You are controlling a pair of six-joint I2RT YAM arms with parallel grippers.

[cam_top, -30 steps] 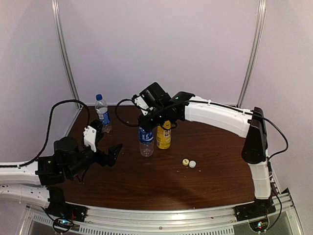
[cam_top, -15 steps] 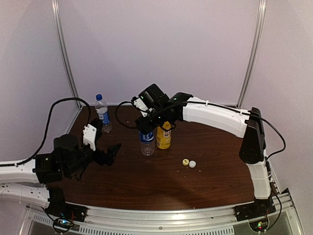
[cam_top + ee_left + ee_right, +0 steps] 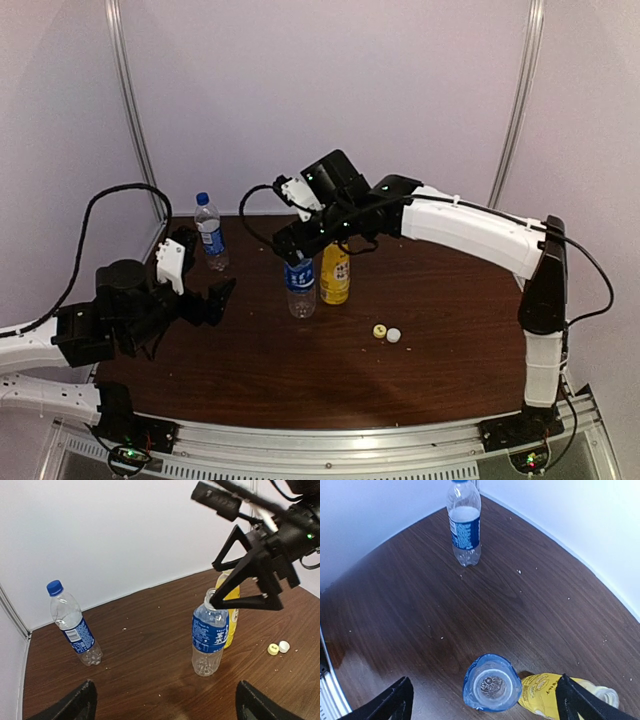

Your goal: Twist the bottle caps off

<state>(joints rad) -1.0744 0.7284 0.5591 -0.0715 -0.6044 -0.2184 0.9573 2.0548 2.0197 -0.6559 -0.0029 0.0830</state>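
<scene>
Above the uncapped short clear plastic bottle [image 3: 299,288], beside the yellow-orange plastic bottle [image 3: 335,278], the right claw [image 3: 213,585] gapes wide and has risen slightly; the left claw [image 3: 203,270], also wide, has drawn back.

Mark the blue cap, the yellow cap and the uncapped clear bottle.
blue cap [image 3: 54,587], left wrist view, top of the cap
yellow cap [image 3: 273,649], left wrist view, centre of the cap
uncapped clear bottle [image 3: 210,634], left wrist view, blue label
</scene>
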